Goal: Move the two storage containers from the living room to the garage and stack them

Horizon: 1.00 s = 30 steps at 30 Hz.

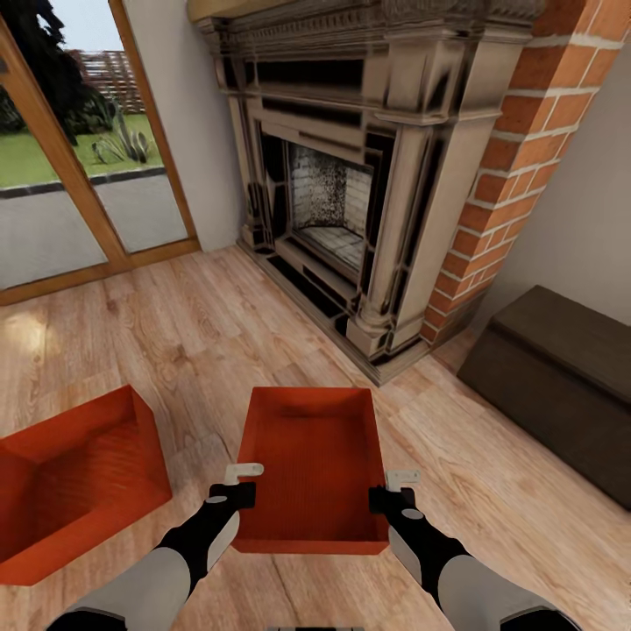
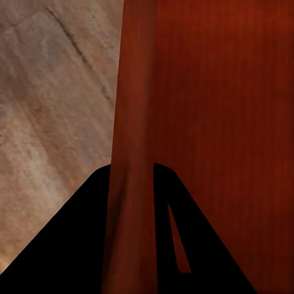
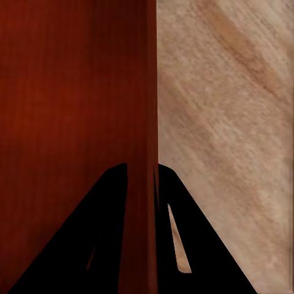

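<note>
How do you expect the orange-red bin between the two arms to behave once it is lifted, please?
The container will probably stay stiff: its thin straight walls look rigid. It seems light, being open and empty. With the left end effector and right end effector each pinching a side wall, it may sag or slip if they rise unevenly.

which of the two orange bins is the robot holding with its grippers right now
The storage container in front of the fireplace: the left gripper and right gripper each straddle one of its side walls. The other storage container, off to the left, is untouched.
</note>
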{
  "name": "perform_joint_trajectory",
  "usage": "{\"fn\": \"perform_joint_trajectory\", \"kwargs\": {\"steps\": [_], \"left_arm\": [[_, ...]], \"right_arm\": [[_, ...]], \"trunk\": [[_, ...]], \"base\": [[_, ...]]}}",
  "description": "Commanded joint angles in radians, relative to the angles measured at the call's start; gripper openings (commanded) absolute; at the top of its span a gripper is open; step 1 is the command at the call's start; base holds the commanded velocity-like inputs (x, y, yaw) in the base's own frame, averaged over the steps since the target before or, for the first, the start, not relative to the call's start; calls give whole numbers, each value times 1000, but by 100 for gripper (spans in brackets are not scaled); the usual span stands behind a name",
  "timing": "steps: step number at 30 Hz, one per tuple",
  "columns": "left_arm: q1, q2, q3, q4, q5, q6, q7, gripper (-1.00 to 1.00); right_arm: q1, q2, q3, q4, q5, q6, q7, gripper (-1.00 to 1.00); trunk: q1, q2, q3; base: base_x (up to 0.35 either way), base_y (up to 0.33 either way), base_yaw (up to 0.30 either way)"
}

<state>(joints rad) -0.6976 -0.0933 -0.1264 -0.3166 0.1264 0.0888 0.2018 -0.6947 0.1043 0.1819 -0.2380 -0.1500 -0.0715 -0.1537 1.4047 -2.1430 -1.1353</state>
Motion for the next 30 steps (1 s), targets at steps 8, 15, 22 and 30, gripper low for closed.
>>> {"fn": "perform_joint_trajectory", "kwargs": {"steps": [8, 15, 22, 30], "left_arm": [[0, 0, -9, -4, 15, 5, 6, -100], [0, 0, -9, -4, 15, 5, 6, -100], [0, 1, -9, -4, 16, 5, 6, -100], [0, 1, -8, -3, 16, 5, 5, -100]], "right_arm": [[0, 0, 4, 4, -19, -4, 5, -100], [0, -1, 2, 4, -19, -5, 8, -100], [0, -2, 5, 3, -19, -6, 11, -100], [0, -2, 4, 3, -19, -9, 11, -100]], "trunk": [[-31, 56, 24], [-58, 105, 46], [-85, 154, 68], [-115, 210, 93]], "base": [[0, 0, 0], [0, 0, 0], [0, 0, 0], [0, 0, 0]]}}
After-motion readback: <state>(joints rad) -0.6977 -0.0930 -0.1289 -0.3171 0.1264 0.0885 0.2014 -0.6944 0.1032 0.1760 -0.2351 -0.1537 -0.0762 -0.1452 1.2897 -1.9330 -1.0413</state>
